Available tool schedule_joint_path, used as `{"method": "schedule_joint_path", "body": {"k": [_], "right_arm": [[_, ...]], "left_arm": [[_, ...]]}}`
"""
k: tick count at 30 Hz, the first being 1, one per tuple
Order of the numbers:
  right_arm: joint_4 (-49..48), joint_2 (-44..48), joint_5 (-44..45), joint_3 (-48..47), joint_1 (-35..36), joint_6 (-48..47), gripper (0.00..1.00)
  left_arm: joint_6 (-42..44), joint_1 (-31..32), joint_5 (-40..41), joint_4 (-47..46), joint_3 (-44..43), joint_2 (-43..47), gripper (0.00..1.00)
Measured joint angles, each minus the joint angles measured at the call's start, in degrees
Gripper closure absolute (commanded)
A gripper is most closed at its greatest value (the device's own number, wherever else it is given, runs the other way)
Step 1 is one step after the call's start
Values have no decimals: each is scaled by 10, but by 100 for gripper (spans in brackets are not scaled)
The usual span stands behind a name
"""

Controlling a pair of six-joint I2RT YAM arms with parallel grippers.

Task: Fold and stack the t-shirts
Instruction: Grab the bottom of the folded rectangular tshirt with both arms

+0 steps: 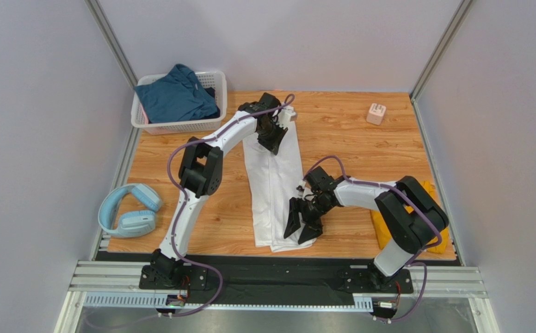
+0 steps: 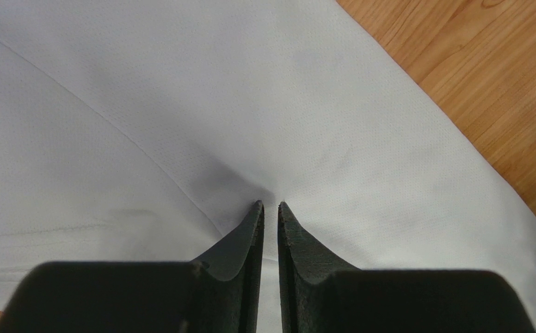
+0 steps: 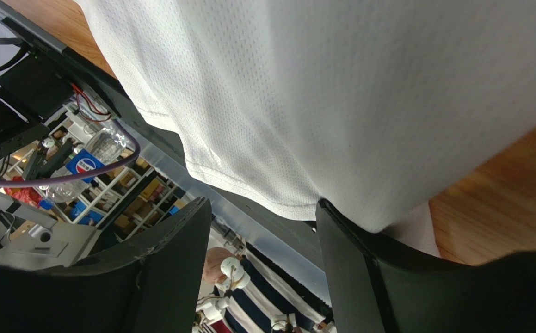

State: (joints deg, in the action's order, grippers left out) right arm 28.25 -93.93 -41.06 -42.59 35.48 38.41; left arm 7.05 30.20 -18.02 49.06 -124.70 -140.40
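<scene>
A white t-shirt [image 1: 272,182], folded into a long narrow strip, lies along the middle of the table. My left gripper [image 1: 273,141] is at its far end; in the left wrist view its jaws [image 2: 270,203] are nearly together, pinching a pucker of the white cloth [image 2: 250,90]. My right gripper [image 1: 302,227] is at the near end and stands open. There the shirt's hem [image 3: 250,187] drapes over one fingertip [image 3: 333,215] and the other finger is free. A dark teal t-shirt [image 1: 177,97] lies in the basket. A mustard-yellow t-shirt [image 1: 436,239] lies at the right, partly under the right arm.
The white lattice basket [image 1: 154,125] stands at the back left corner. Pale-blue headphones [image 1: 129,211] lie at the left edge. A small pale cube [image 1: 376,113] sits at the back right. Grey walls close in both sides.
</scene>
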Motion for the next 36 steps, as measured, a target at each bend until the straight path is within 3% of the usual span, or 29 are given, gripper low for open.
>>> {"method": "schedule_joint_path", "body": {"k": [7,12,17,26,36], "right_arm": [[60,15,-1,-15,0,-21,36],[138,51,5,-141,0,-42,36],[135,36,3,-220,0,-55,37],[61,-127,-26,-185,0,-43,38],[25,-140,-46,-179,0,-34,38]], "left_arm": [[6,-1,7,12,0,1,81],[14,-2,48,19,3,23,81],[16,-15,108,13,-7,37,81],[3,-64,175,17,-55,-3,80],[8,-61,213,64,-151,-88,77]]}}
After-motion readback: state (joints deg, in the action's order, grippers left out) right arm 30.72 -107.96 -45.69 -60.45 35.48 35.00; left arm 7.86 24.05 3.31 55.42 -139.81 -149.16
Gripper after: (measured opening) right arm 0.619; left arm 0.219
